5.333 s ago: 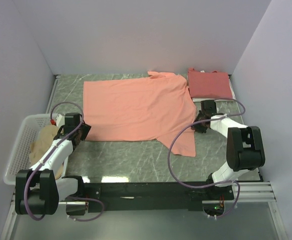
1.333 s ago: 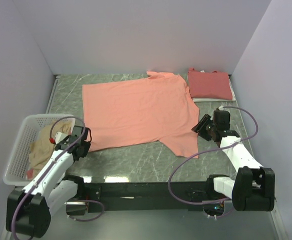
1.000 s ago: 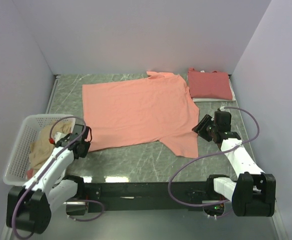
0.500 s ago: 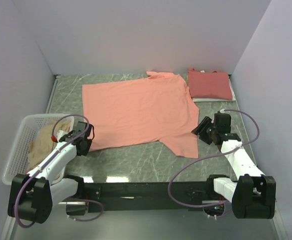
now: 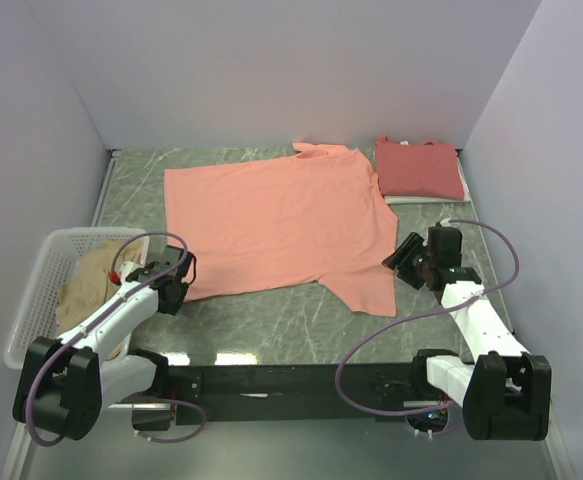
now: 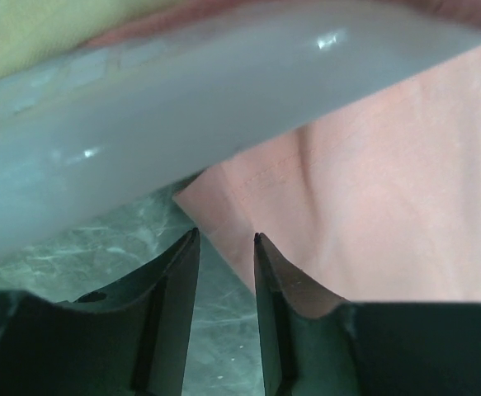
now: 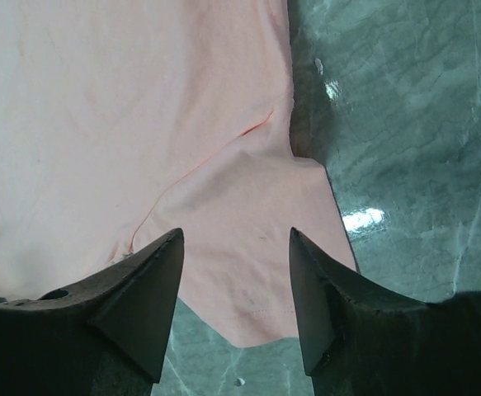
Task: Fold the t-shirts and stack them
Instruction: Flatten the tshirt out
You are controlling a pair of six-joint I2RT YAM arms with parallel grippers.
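Salmon-orange t-shirt [image 5: 271, 220] is lying flat mid-table [image 5: 271, 322]. Left gripper [image 6: 225, 239], having swung away from the basket [image 5: 29, 295], is arriving spread over the near-left hem corner. Right gripper [image 7: 236, 235] is hovering spread over the near-right sleeve, readying the first fold.

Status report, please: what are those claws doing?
Left gripper, right gripper open, empty. Orange shirt flat, unfolded; red shirt folded behind. Basket rim beside left gripper.
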